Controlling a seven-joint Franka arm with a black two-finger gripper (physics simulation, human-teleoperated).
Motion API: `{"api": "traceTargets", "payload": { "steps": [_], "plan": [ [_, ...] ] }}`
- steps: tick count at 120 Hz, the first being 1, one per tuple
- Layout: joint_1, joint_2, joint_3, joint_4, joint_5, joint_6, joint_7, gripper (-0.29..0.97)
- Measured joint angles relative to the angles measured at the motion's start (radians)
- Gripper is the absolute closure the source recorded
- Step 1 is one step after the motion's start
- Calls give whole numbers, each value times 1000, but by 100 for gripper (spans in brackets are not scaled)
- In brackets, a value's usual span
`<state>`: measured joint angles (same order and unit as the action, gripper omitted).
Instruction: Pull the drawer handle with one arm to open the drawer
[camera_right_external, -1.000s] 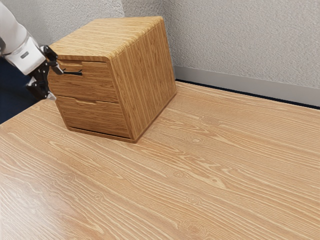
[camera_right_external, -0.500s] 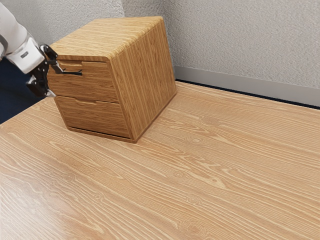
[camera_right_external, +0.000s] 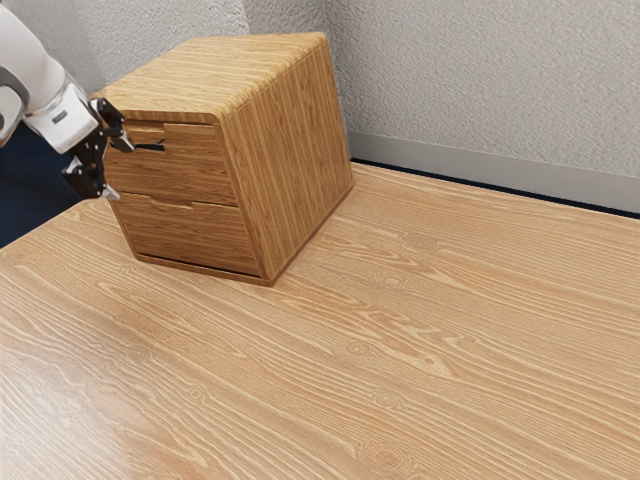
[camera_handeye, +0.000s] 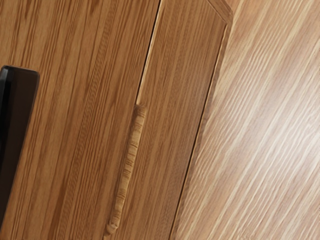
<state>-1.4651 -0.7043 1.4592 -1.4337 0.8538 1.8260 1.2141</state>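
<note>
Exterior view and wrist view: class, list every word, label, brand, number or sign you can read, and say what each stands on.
There is no readable text.
The wooden cabinet, the table and the wall carry only grain or plain texture.
A small grey mark on the arm's white casing is too small to read.

The arm (camera_right_external: 35, 70) is white, round and smooth, like a fat tube. A grey ring (camera_right_external: 8, 102) goes round it at one joint. A small dark mark (camera_right_external: 62, 117) sits on the white part next to the hand. The gripper (camera_right_external: 115, 170) is black, with two thin fingers (camera_right_external: 112, 128).
</note>
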Motion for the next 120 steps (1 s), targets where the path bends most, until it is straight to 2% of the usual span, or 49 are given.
{"api": "traceTargets", "payload": {
  "steps": [42,77,120],
  "plan": [
    [6,-3,3,-13,38,83,13,0],
    [-2,-22,44,-38,33,178,15,0],
    [-17,-25,48,-46,28,211,11,1]
  ]
}}
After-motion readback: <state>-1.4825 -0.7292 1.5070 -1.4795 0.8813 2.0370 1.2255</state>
